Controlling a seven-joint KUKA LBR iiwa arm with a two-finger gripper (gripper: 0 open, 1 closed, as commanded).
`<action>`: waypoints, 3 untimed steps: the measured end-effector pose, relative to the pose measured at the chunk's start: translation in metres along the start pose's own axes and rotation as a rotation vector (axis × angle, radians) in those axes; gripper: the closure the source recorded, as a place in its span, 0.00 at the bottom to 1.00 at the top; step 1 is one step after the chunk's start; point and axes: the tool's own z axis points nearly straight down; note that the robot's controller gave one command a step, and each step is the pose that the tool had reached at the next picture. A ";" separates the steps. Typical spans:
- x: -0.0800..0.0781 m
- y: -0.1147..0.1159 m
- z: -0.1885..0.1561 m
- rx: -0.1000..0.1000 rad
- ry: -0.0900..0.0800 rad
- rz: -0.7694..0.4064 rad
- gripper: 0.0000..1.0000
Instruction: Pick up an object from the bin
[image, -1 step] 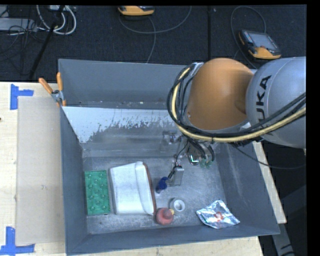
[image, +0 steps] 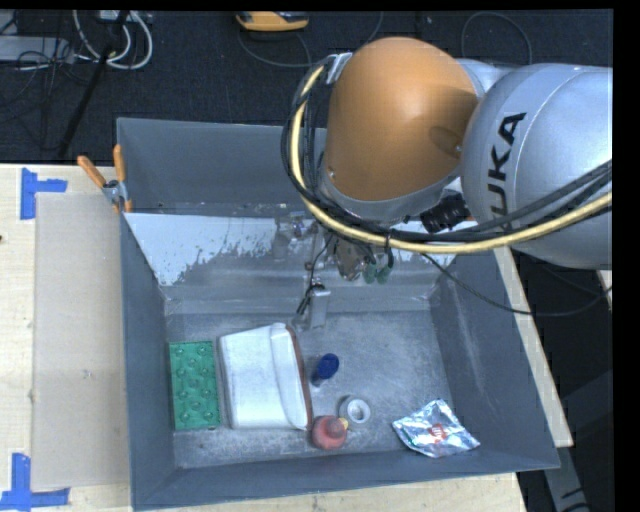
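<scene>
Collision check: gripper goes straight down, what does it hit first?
Likely the far right corner of the white box, under the gripper; depth unclear, could be bare bin floor beside it.

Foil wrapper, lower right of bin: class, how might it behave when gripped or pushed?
The wrapper is creased and crumpled, so it probably crushes rather than staying stiff. It looks thin, so likely very light. Lying flat, it should slide, not roll.

Arm (image: 545, 150) enters from the right of the view, silver-grey housing with part of the maker's lettering showing. Wrist capped by a rounded orange cover (image: 400, 110), facing the camera. Yellow and black cables (image: 297, 150) loop round the cover's left side and underneath it. Tool (image: 313, 305) hangs below the cover's lower left edge, pointing down, slender, nothing seen in it.
</scene>
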 end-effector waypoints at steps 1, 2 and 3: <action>0.062 -0.059 0.056 0.005 0.019 0.005 0.00; 0.085 -0.033 0.175 0.004 0.019 0.136 0.00; 0.052 0.096 0.213 0.000 0.009 0.163 0.00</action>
